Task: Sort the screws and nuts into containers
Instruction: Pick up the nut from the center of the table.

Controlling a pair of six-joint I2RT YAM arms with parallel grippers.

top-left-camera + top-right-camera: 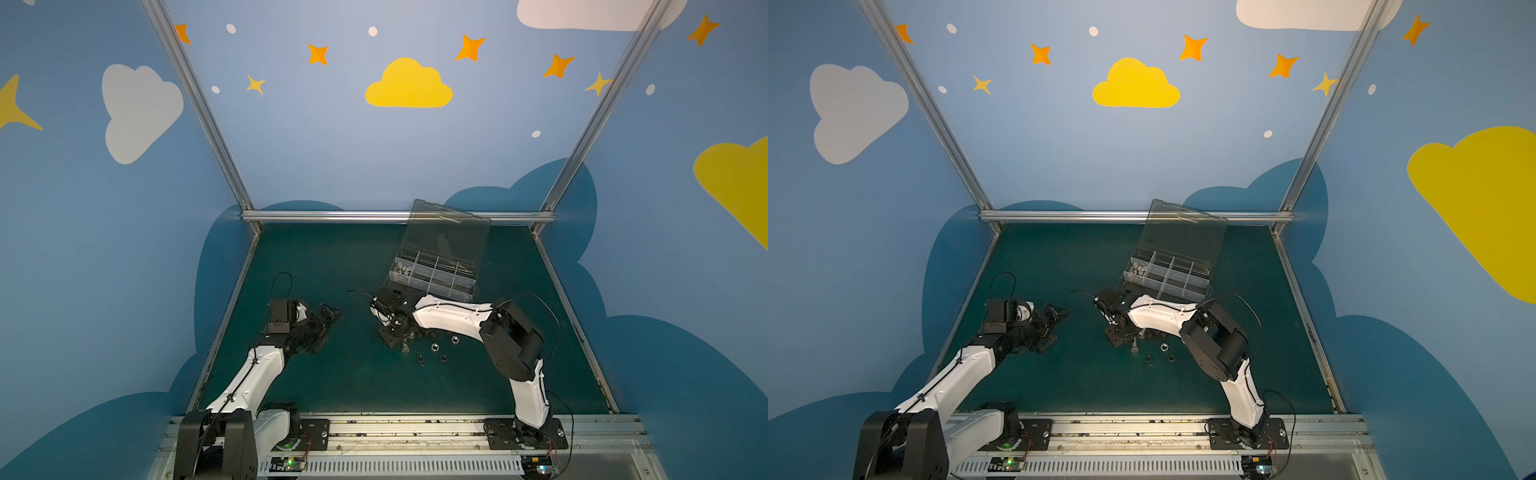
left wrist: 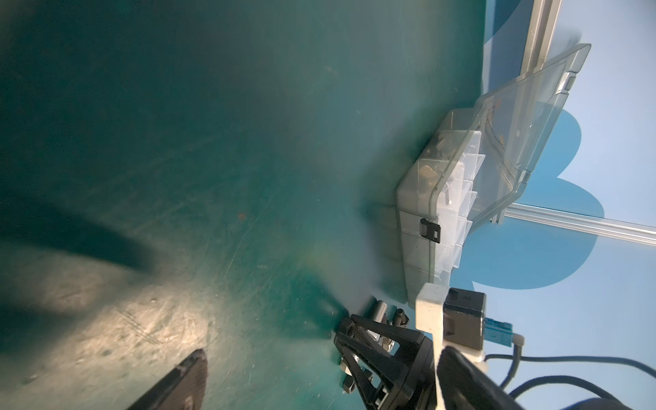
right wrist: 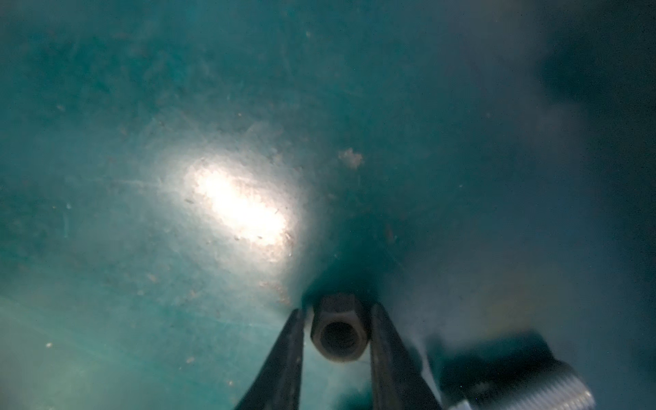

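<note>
My right pincer [image 3: 337, 311] is down at the desk [image 1: 332, 386], and the black nut [image 3: 339, 333] lies straight between its two fingers [image 3: 284, 355]. The nut shows its hole toward my wrist camera and its corners toward the fingers, so the closing line goes across the corners, which is not so good. On one side I see a thin bright slit between finger and nut; on the other side the finger seems to touch. Whether the nut is pressed firmly, I cannot tell. A silver bolt [image 3: 532, 387] lies just beside one finger, outside the grasp. My left pincer [image 1: 326, 328] is spread wide and holds nothing, well apart from the nut, so I judge this pick belongs to the right arm. The organizer box [image 1: 451, 291], with its lid up, stands near, just behind my right pincer toward the back wall. I judge the lift must go up and then that way.
</note>
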